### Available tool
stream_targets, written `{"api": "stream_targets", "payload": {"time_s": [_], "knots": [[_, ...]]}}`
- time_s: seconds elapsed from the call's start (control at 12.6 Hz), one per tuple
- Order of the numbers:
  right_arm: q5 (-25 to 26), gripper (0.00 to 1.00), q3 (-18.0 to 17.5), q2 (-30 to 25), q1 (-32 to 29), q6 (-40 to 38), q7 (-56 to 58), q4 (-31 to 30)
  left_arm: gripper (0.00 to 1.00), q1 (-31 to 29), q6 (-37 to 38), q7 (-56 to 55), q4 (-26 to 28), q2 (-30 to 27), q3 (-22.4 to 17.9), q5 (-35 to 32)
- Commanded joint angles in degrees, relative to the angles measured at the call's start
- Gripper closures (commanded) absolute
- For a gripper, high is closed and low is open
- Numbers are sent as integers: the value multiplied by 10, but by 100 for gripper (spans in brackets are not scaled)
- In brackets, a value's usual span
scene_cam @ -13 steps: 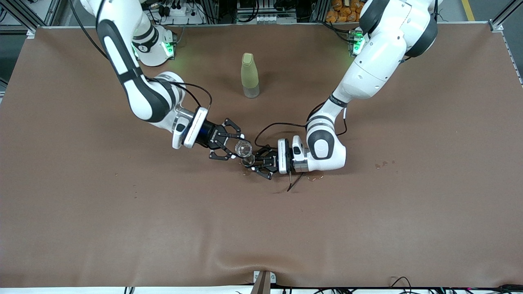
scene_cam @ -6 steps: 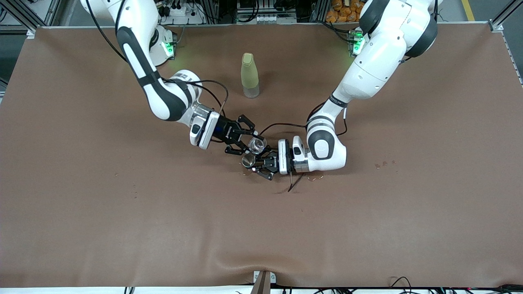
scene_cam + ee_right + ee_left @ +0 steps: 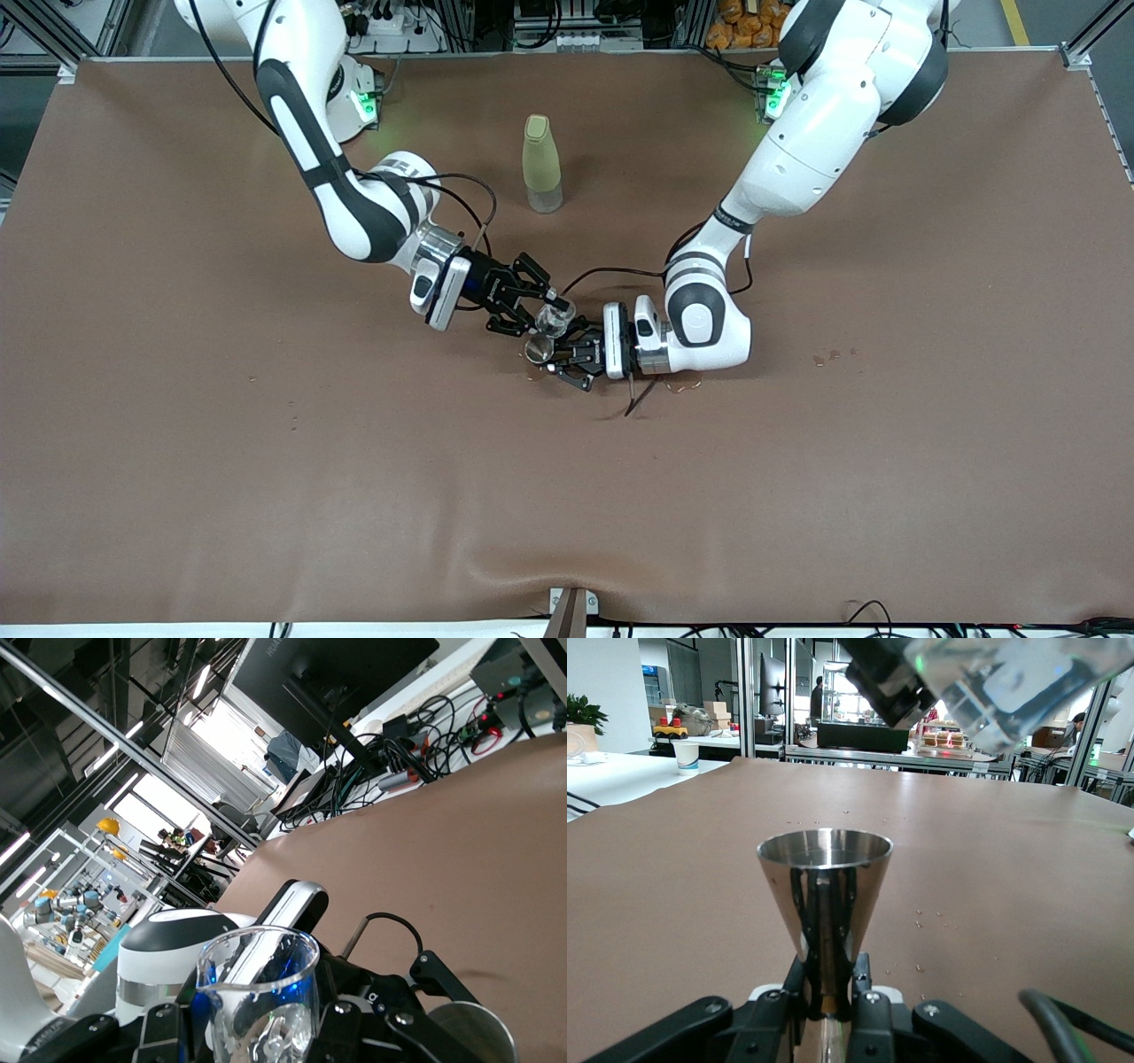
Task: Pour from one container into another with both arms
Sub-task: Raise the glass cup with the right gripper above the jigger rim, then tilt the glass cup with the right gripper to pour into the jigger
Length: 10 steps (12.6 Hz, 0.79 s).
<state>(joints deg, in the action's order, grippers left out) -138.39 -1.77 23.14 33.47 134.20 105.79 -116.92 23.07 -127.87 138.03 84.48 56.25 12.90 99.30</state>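
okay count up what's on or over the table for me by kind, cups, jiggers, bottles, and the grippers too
Glass cups: 1, the glass cup held by the right gripper
Metal jiggers: 1, the jigger held by the left gripper
Bottles: 1, the yellow-green bottle standing farther from the front camera
Grippers: 2
Total: 5
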Motion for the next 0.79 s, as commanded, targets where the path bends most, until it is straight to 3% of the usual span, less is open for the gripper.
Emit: {"api": "stream_targets", "payload": {"time_s": [0.0, 0.71], "knots": [[-14, 95, 2, -4, 4, 1, -44, -3, 100, 7, -4, 13, -5, 2, -4, 19], [-26, 95, 2, -4, -6, 1, -123, -8, 100, 7, -5, 13, -5, 2, -4, 19]]}}
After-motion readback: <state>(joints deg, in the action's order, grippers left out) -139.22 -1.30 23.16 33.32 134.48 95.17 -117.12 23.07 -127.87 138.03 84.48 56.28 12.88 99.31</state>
